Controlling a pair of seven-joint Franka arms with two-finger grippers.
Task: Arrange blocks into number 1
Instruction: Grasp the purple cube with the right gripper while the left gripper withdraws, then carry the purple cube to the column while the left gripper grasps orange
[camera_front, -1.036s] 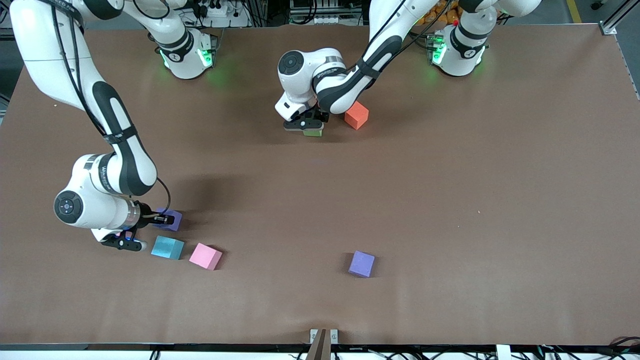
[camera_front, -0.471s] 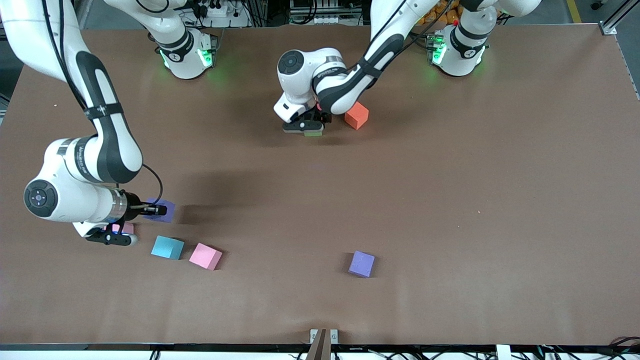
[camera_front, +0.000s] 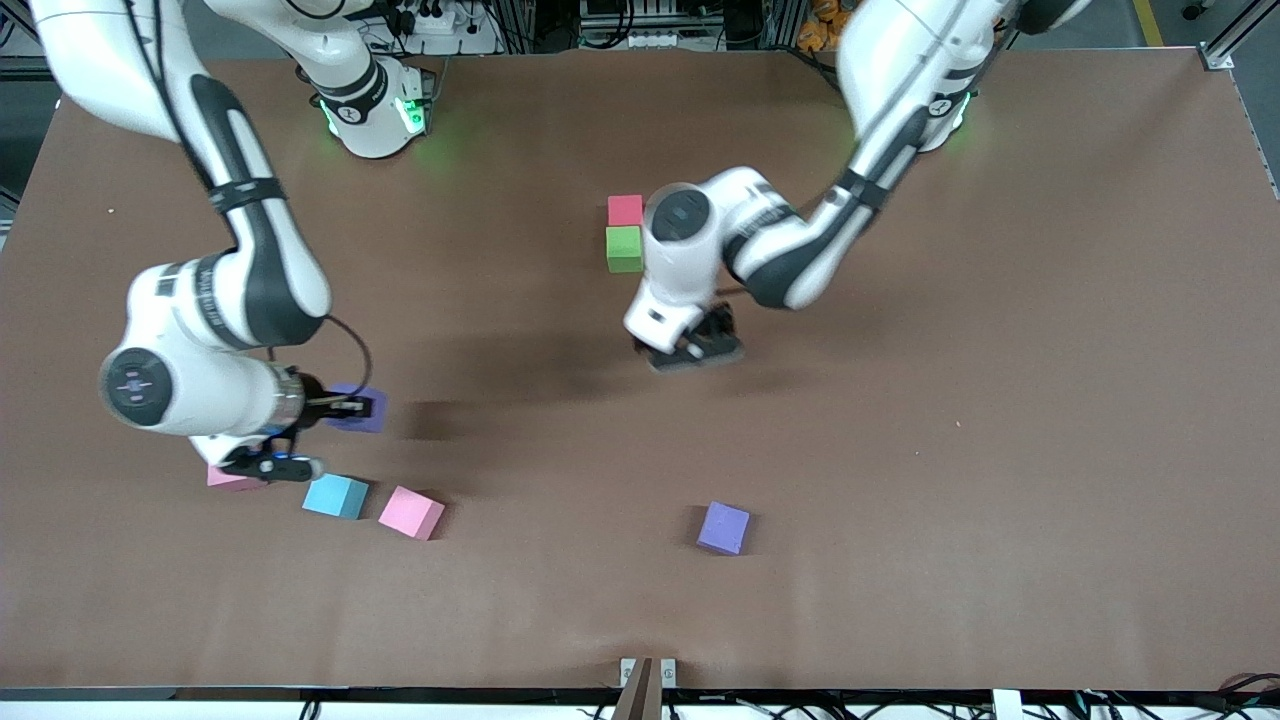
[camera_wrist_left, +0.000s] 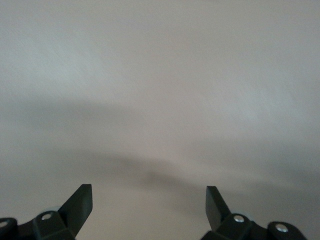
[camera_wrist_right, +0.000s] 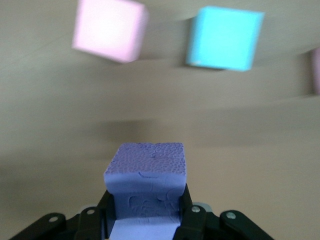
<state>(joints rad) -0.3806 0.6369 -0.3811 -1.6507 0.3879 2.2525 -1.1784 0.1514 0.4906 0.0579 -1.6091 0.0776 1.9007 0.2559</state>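
My right end effector (camera_wrist_right: 145, 212) pinches a purple block (camera_wrist_right: 146, 177); left end effector (camera_wrist_left: 148, 207) spread, empty. Foam could slip mid-carry.

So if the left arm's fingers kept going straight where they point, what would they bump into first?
Probably just the bare brown table. The left gripper is open and empty, and its own camera shows no block ahead, only tabletop and shadow.

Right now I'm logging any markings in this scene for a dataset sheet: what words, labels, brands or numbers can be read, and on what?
Left arm: a line of print on the white link, too small to read.
Right arm: the same kind of print on its white link, too small to read.
Blocks, such as the green block and the red block: plain, no text.
Table: no text.
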